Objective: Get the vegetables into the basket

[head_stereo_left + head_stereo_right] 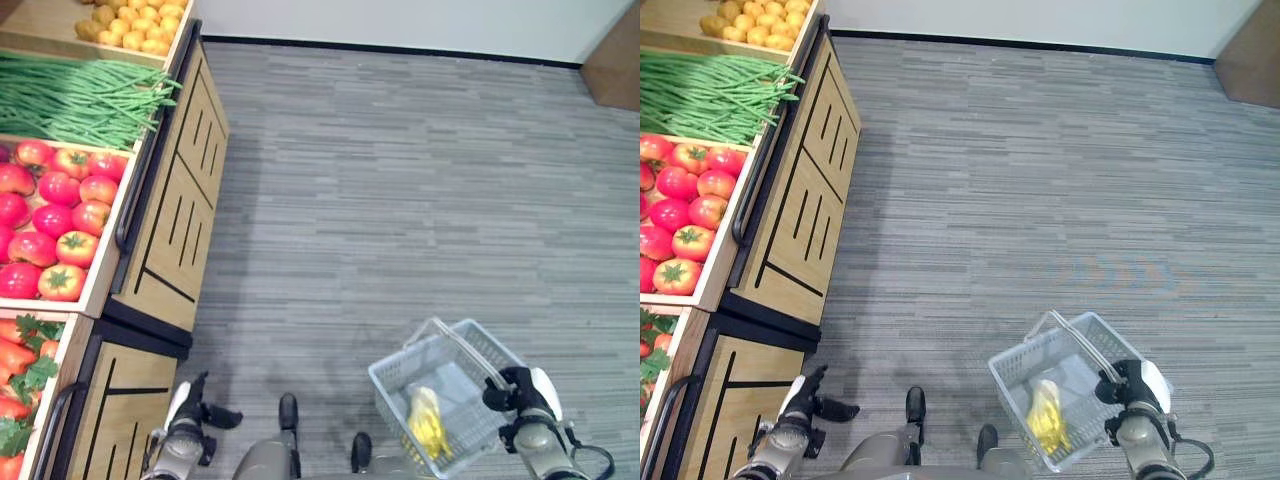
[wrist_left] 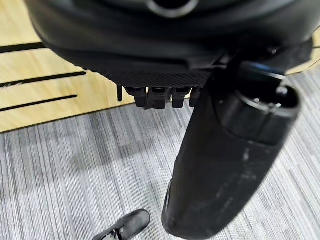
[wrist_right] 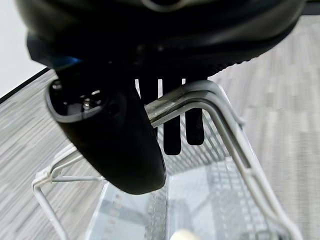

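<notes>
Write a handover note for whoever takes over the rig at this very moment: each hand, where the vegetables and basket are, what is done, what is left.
Right hand: shut on the handle of the basket, which it carries low at the robot's right, over the grey floor.
Left hand: open, holding nothing, beside the wooden produce stand.
Done: one yellow item lies in the basket; what it is cannot be made out.
Left on the stand: green beans, red tomatoes, small yellow produce at the far end, red produce with green leaves nearest.
Likely next: reach into the stand with the left hand for another vegetable.
</notes>
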Motion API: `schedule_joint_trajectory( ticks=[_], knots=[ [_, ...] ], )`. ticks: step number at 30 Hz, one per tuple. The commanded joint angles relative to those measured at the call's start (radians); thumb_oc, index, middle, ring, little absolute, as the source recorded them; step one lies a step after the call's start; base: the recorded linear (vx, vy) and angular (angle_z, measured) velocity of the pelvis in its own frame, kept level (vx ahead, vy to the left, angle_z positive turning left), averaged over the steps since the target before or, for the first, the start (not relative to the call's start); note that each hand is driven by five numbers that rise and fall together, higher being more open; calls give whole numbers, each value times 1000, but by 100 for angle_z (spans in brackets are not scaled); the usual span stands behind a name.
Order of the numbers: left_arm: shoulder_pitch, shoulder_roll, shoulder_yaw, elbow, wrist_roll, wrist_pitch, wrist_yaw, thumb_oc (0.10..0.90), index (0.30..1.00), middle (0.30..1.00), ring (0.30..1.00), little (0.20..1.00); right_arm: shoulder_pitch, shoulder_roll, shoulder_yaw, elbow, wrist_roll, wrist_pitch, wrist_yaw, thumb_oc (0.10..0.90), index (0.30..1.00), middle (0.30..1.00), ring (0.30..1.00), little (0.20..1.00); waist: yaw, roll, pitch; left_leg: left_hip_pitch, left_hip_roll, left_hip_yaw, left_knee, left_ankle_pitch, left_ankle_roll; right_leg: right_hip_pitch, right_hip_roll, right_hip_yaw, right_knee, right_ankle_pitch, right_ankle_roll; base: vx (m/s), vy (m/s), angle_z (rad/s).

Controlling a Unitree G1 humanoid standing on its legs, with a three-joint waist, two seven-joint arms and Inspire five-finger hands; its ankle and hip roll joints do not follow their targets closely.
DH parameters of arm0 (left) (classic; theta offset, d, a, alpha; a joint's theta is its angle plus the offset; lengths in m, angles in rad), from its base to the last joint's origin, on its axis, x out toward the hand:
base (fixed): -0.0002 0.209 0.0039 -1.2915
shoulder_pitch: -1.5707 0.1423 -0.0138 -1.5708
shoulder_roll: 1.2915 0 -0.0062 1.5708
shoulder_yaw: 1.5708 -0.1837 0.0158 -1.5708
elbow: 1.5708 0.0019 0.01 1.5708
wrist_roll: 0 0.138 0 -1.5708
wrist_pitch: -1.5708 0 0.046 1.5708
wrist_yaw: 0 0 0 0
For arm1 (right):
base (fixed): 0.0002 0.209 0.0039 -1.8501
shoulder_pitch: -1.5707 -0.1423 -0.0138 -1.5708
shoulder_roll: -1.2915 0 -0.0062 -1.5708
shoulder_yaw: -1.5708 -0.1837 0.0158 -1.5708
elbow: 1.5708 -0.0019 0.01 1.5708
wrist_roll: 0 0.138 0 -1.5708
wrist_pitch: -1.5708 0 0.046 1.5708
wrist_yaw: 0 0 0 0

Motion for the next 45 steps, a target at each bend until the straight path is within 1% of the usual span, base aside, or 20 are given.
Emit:
schedule_joint_trajectory(
  ticks=[1, 6, 7, 8, 9, 10, 12, 14, 16, 17, 19, 21, 25, 30, 32, 33, 36, 38, 40, 45],
  knots=[
    [83, 45, 48, 13, 15, -4, 24, 900, 1000, 1000, 1000, 1000, 10, -91, -42, -74, 13, -37, -70, 400, 300, 300, 300, 300, 9, -43, -20, -71, 61, 33, 140, -101, -91, -22, -68, 14, 68, 139, 53, 47, 29, -6],
    [96, 39, 43, 17, 19, -6, 19, 900, 1000, 1000, 1000, 1000, 1, -82, -20, -68, 1, -39, -62, 400, 300, 300, 300, 300, 17, -54, -26, -54, 53, 33, 138, -120, -80, -20, -78, 23, 69, 172, 70, 55, 39, -10],
    [104, 34, 39, 20, 22, -6, 14, 900, 1000, 1000, 1000, 1000, -13, -83, -12, -26, 3, -38, -57, 400, 300, 300, 300, 300, 24, -54, -25, -34, 39, 21, 127, -134, -61, -47, -81, 36, 140, 220, 87, 47, 75, -2],
    [104, 34, 39, 20, 22, -6, 15, 900, 1000, 1000, 1000, 1000, -14, -83, -11, -24, 3, -39, -57, 400, 300, 300, 300, 300, 26, -54, -25, -33, 39, 22, 126, -134, -61, -49, -82, 38, 142, 219, 88, 38, 117, -3],
    [109, 32, 36, 18, 21, -6, 12, 900, 1000, 1000, 1000, 1000, -27, -85, -5, -19, 1, -36, -55, 400, 300, 300, 300, 300, 29, -50, -19, -20, 36, 20, 121, -137, -52, -75, -87, 40, 198, 252, 93, -7, 130, -5],
    [111, 31, 34, 20, 19, -7, 10, 900, 1000, 1000, 1000, 1000, -52, -86, 3, -7, 6, -39, -56, 400, 300, 300, 300, 300, 31, -34, -1, -4, 38, 10, 121, -142, -36, -123, -79, 56, 330, 301, 97, 37, 162, -11],
    [107, 34, 28, 25, 16, -4, 10, 900, 1000, 1000, 1000, 1000, -66, -85, 17, -14, 6, -42, -56, 400, 300, 300, 300, 300, 24, -14, 15, 21, 40, -20, 120, -151, -30, -177, -54, 82, 409, 296, 84, 104, 118, 9],
    [101, 33, 36, 33, 4, -4, 14, 900, 1000, 1000, 1000, 1000, -70, -86, 31, -20, -1, -43, -53, 400, 300, 300, 300, 300, 5, -1, 28, 63, 40, -51, 102, -154, -32, -237, -32, 96, 417, 255, 63, 173, 40, 42],
    [87, 29, 39, 44, -14, -9, 19, 900, 1000, 1000, 1000, 1000, -76, -91, 33, -9, 11, -48, -55, 400, 300, 300, 300, 300, -16, 4, 37, 95, 31, -95, 92, -158, -46, -288, -11, 125, 309, 208, 42, 237, -71, 60],
    [81, 29, 40, 54, -16, -9, 21, 900, 1000, 1000, 1000, 1000, -76, -93, 34, -19, 14, -49, -56, 400, 300, 300, 300, 300, -27, 0, 48, 111, 24, -117, 96, -166, -52, -279, -15, 130, 258, 209, 43, 242, -143, 71],
    [69, 30, 44, 69, -18, -9, 23, 900, 1000, 1000, 1000, 1000, -70, -96, 37, -22, 18, -52, -60, 400, 300, 300, 300, 300, -59, -5, 57, 138, 11, -176, 106, -192, -64, -296, 8, 214, 115, 232, 52, 276, -167, 125],
    [60, 31, 52, 91, -21, -7, 24, 900, 1000, 1000, 1000, 1000, -49, -99, 16, -26, 27, -51, -63, 400, 300, 300, 300, 300, -77, -17, 50, 164, -1, -251, 117, -213, -81, -290, 14, 266, 85, 250, 66, 314, -235, 152],
    [62, 26, 60, 121, -27, 5, 26, 900, 1000, 1000, 1000, 1000, -46, -104, -1, 30, 46, -52, -61, 400, 300, 300, 300, 300, -72, -20, 25, 164, 30, -290, 116, -208, -107, -251, 23, 218, 85, 209, 40, 154, -262, 124],
    [69, 25, 50, 114, -26, 6, 30, 900, 1000, 1000, 1000, 1000, -42, -132, -16, 61, 64, -59, -61, 400, 300, 300, 300, 300, -59, -8, 8, 147, 84, -362, 100, -160, -145, -222, 49, 142, 81, 166, 4, 77, -255, 61],
    [63, 23, 49, 109, -36, 11, 30, 900, 1000, 1000, 1000, 1000, -40, -148, -23, 62, 66, -57, -63, 400, 300, 300, 300, 300, -61, -4, 8, 124, 95, -340, 117, -151, -149, -210, 41, 111, 76, 154, -5, 33, -155, 64],
    [56, 22, 46, 100, -40, 14, 29, 900, 1000, 1000, 1000, 1000, -32, -157, -32, 68, 66, -55, -66, 400, 300, 300, 300, 300, -65, -2, 12, 106, 100, -302, 129, -151, -148, -197, 31, 85, 69, 148, -7, 16, -101, 67],
    [24, 25, 23, 79, -36, 18, 28, 900, 1000, 1000, 1000, 1000, 2, -164, -77, 83, 88, -49, -85, 400, 300, 300, 300, 300, -91, 6, 25, 56, 169, -29, 130, -115, -157, -162, -7, -2, 50, 140, -8, -48, -48, 113],
    [5, 29, 10, 80, -24, 22, 32, 900, 1000, 1000, 1000, 1000, 33, -151, -102, 81, 98, -48, -95, 400, 300, 300, 300, 300, -112, 17, 19, 53, 206, 80, 99, -79, -172, -150, -15, -54, 39, 138, -3, -40, -27, 129],
    [-1, 35, 2, 86, -3, 28, 39, 900, 1000, 1000, 1000, 1000, 59, -140, -120, 94, 105, -42, -102, 400, 300, 300, 300, 300, -115, 38, 8, 46, 211, 98, 41, -33, -181, -144, -21, -99, 38, 138, 8, 39, 57, 84],
    [20, 33, 13, 106, 13, 38, 38, 900, 1000, 1000, 1000, 1000, 59, -125, -114, 141, 92, -31, -95, 400, 300, 300, 300, 300, -108, 37, -1, 66, 186, 96, 19, -52, -164, -126, -48, -108, 47, 136, 20, 86, 115, 20]
  ],
)
